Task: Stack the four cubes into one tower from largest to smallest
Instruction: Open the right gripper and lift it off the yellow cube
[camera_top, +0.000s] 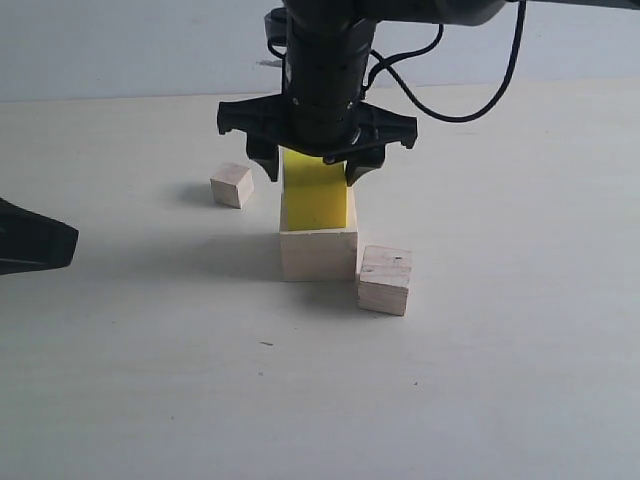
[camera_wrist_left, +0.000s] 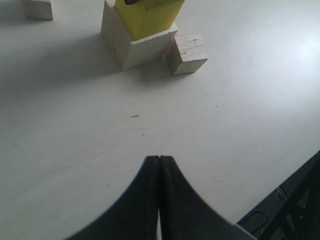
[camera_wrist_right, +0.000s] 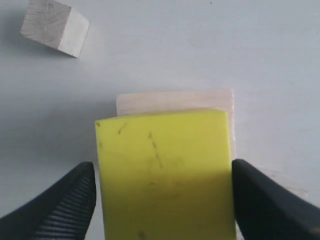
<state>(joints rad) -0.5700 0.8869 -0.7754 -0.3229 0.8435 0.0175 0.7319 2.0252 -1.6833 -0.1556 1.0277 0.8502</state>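
Over the worktop (camera_top: 480, 390), exterior view: found right tool (camera_top: 315, 172) reaching down from above, spread wide around yellow cube (camera_top: 318, 208), not gripping it. Noted yellow cube resting on large wood cube (camera_top: 318, 257), set toward one edge rather than centred. Logged medium wood cube (camera_top: 385, 281) close against the large cube's corner, and small wood cube (camera_top: 232, 186) apart, behind and to the left. Judged tower half built, two cubes yet to place.

Left wrist view: saw left tool (camera_wrist_left: 159, 160) pressed together, holding nothing, well short of the cubes. Confirmed medium cube tight beside the large one.

Right wrist view: saw pads (camera_wrist_right: 70, 200) either side of the yellow cube, a gap at the left one, strip of large cube showing mainly past one side.

Risks: could drag or tilt yellow cube through brushing pads; could weaken later layers through that offset; could bump the base when reaching for the crowded medium cube.

Containers: none seen, no contents to record.
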